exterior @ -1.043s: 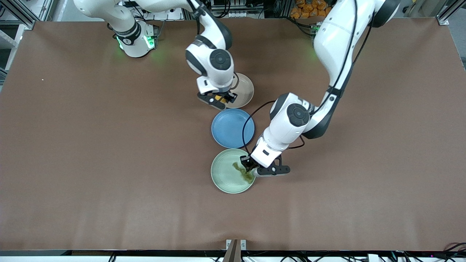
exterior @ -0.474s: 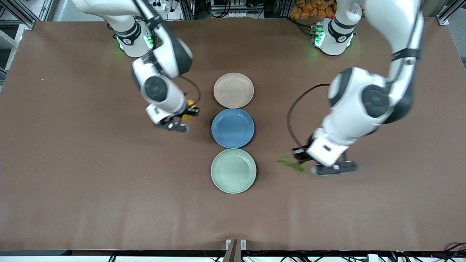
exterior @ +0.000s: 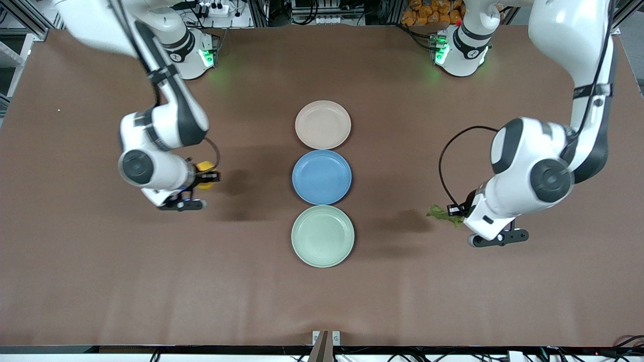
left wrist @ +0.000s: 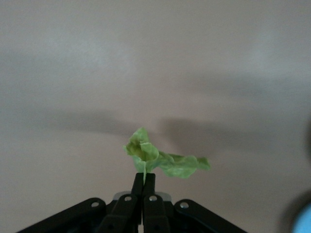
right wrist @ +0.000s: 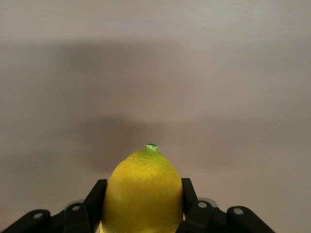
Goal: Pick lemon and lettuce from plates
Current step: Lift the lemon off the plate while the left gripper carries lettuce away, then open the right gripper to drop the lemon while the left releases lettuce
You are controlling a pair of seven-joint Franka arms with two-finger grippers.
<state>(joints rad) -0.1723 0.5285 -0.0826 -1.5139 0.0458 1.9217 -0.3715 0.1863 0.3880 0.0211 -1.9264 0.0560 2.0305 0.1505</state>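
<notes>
Your right claw [exterior: 203, 177] clamps the lemon [exterior: 204, 166] over bare counter [exterior: 100, 281] at its arm's end. Your left claw [exterior: 459, 210] pinches the lettuce [exterior: 443, 213] likewise, so all three plates [exterior: 322, 124] sit empty.

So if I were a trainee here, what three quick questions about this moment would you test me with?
1. True or false: the lemon lies on the beige-pink plate.
2. What does the left gripper hold? A) the lettuce B) a plate C) nothing
3. Fill in: the blue plate sits between the beige-pink plate and the ____ plate.

Key:
1. False. The right gripper holds it, over bare table toward the right arm's end.
2. A. It is pinched between the fingers over bare table toward the left arm's end.
3. Mint green, the one nearest the front camera. All three plates lie bare.
</notes>
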